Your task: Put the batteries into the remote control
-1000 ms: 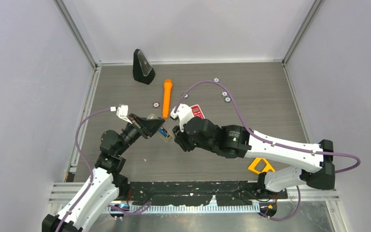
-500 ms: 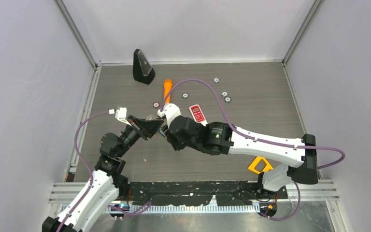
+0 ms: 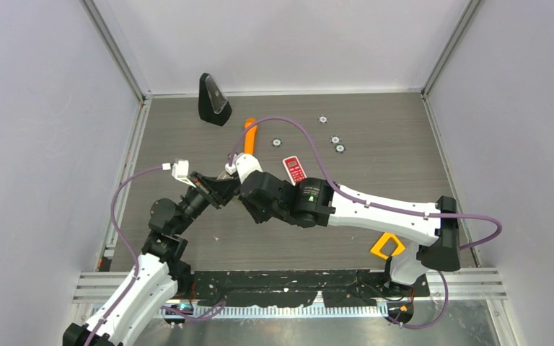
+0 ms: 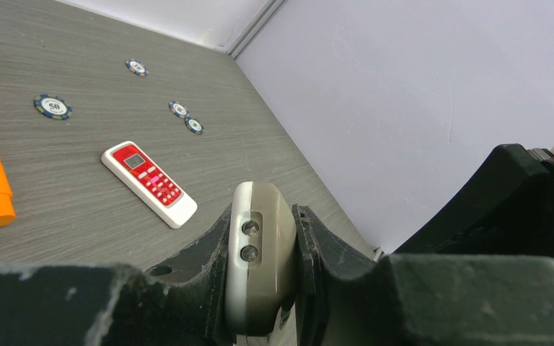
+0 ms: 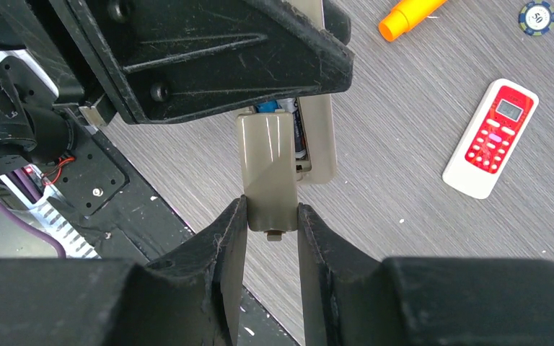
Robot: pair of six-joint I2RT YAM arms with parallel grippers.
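Above the middle of the table (image 3: 375,122), a little toward its left edge, the two arms meet nose to nose. The left gripper (image 4: 262,216) is clamped narrowly on a beige-grey plastic remote control (image 4: 258,288), one black finger on its front and one on its back, lifting it clear of the wood-grain top. The right gripper (image 5: 270,209) pinches the near end of a beige rectangular battery cover (image 5: 265,162) between its fingertips; the cover lies against the back of the held remote, over part of the open compartment. In that compartment two batteries show: a blue cylinder (image 5: 267,107) just past the cover's far end and a dark cylinder (image 5: 301,137) along its right side. Whether the cover is seated cannot be told. On the table, a small red-and-white remote with a tiny screen (image 3: 293,169) lies flat toward the far edge, just beyond the right arm. An orange plastic cylinder (image 3: 249,135) lies farther left. Several round blue-and-white poker chips (image 4: 52,107) are scattered near the far edge. A black wedge-shaped stand (image 3: 213,101) sits at the far left corner, and a yellow flat piece (image 3: 389,246) lies by the near edge at the right.
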